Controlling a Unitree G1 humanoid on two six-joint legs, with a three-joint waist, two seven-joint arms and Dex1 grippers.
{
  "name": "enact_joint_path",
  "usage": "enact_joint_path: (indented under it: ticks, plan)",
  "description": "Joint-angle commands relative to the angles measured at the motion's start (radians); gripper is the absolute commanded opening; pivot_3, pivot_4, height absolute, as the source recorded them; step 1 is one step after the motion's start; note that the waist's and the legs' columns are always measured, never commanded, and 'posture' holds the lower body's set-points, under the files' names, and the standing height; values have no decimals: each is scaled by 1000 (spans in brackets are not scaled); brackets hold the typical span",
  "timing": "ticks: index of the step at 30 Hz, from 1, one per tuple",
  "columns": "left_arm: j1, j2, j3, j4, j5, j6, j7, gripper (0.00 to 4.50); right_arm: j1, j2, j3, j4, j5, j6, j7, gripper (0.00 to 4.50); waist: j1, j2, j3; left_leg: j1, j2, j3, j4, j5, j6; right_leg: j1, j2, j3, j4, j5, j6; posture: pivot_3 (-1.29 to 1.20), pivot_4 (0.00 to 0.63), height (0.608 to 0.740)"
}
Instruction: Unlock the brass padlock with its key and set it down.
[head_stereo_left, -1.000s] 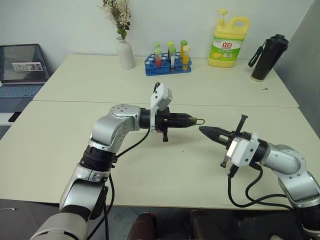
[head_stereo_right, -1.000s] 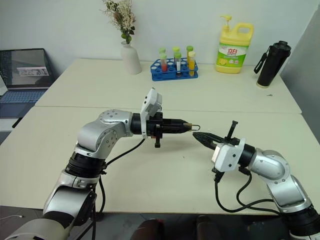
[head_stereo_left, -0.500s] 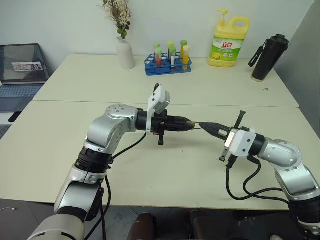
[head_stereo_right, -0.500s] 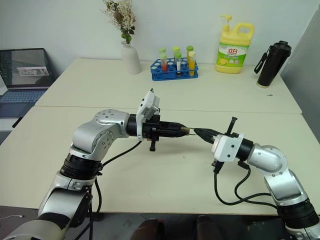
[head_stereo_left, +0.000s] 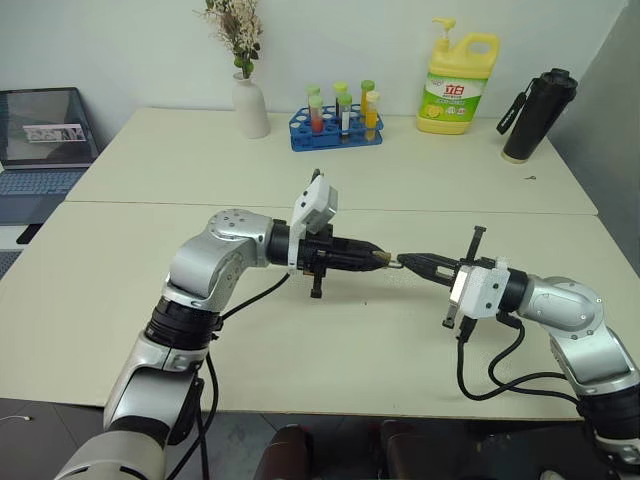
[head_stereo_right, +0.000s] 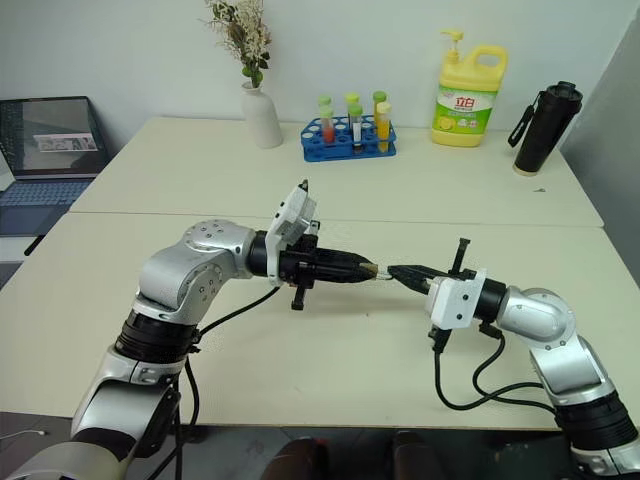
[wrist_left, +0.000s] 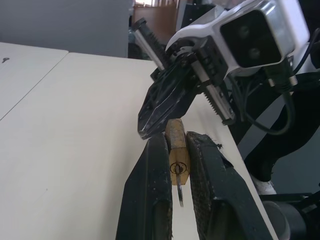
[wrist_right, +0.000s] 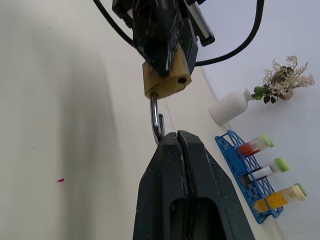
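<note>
— Where's the padlock (wrist_left: 176, 149)?
— Above the near table (head_stereo_left: 90, 300), mid-scene, pinched in my left gripper (head_stereo_left: 378, 260), key (wrist_left: 179, 189) in it.
— Your right gripper (head_stereo_left: 404, 262)?
— Shut empty beside the shackle (wrist_right: 156, 120). A rack (head_stereo_left: 335, 130) stands far behind.

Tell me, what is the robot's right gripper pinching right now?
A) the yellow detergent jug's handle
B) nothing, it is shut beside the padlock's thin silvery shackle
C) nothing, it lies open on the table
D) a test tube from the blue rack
B: in the right wrist view the right gripper is shut empty beside the shackle sticking out of the brass padlock, whose body the left gripper clamps.
</note>
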Motion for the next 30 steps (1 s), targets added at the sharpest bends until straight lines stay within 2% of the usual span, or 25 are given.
enact_joint_path:
  ticks: [1, 30]
  plan:
    - [-5, 4, 20, -32, -29, 7, -1, 165, -17, 1, -3, -13, 17, -27, 15, 0, 0, 0, 0, 0, 0, 0, 0, 0, 0, 0, 0, 0, 0, 0, 0, 0, 150, 740]
    - [-8, 2, 25, -14, -40, 13, 32, 165, 25, 1, -8, -34, 22, -14, 38, 0, 0, 0, 0, 0, 0, 0, 0, 0, 0, 0, 0, 0, 0, 0, 0, 0, 150, 740]
